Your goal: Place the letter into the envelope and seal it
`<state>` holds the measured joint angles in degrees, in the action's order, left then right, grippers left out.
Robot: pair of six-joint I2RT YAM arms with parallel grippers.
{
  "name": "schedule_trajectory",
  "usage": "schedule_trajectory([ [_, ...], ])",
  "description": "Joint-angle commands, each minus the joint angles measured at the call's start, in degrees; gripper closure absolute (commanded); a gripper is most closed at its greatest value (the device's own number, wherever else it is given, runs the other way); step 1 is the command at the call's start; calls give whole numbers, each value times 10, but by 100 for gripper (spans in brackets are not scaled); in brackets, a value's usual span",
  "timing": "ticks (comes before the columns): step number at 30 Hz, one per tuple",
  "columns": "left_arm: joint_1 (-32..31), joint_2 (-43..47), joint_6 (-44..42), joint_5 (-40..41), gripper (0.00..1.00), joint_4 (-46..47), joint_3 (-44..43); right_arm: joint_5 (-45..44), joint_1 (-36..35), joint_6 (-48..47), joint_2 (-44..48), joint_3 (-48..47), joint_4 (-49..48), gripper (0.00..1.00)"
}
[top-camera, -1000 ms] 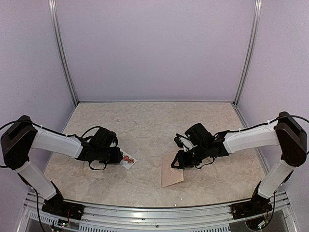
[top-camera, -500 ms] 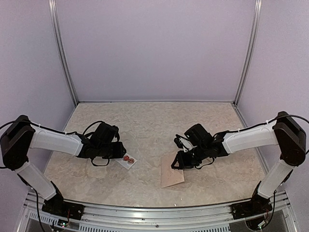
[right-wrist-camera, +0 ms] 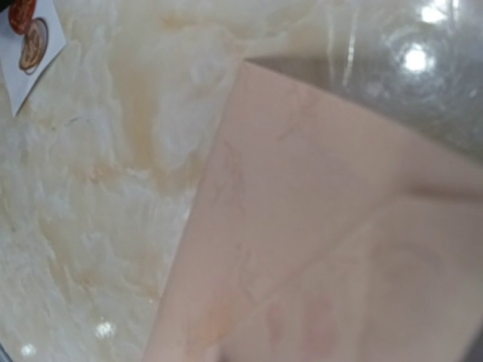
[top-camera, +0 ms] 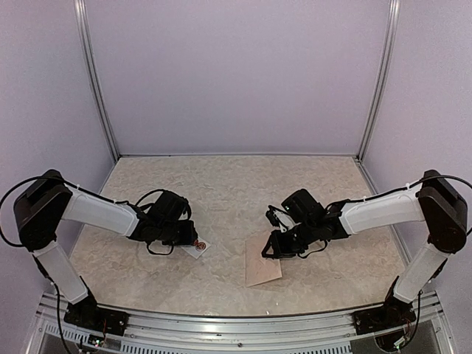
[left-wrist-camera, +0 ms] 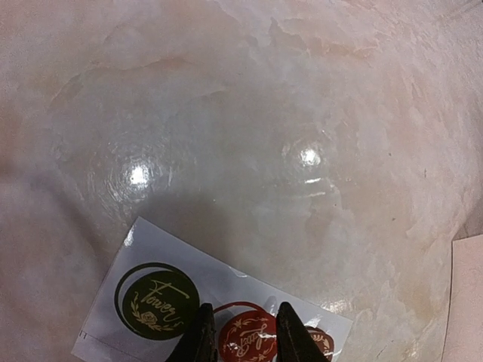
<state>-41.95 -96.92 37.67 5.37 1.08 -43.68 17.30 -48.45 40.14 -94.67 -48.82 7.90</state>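
Lilac walls (top-camera: 236,74) enclose a marbled cream table (top-camera: 221,184). The envelope (top-camera: 262,269) is tilted up off the table near the middle of the table's near edge. Its far end is under the right gripper (top-camera: 273,247), and that gripper's jaws are slightly apart. Toward the left edge, the left gripper (left-wrist-camera: 247,333) is down on the sticker strip (left-wrist-camera: 226,280), its tips slightly apart astride a red sticker (left-wrist-camera: 245,344). Only the left wrist view shows the green sticker (left-wrist-camera: 156,301) beside it.

Envelope (right-wrist-camera: 302,249) blurred, cut off at the right wrist view's edges
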Motion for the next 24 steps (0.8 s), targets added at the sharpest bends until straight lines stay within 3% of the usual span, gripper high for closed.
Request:
schedule_trajectory([
  [1, -9, -9, 11, 17, 74, -9, -15, -3, 4, 0, -3, -7, 6, 81],
  [14, -33, 35, 50, 40, 68, -31, 1, -3, 4, -3, -8, -8, 6, 81],
  [24, -33, 9, 64, 40, 68, -30, 2, -2, 4, -3, -8, -9, 6, 81],
])
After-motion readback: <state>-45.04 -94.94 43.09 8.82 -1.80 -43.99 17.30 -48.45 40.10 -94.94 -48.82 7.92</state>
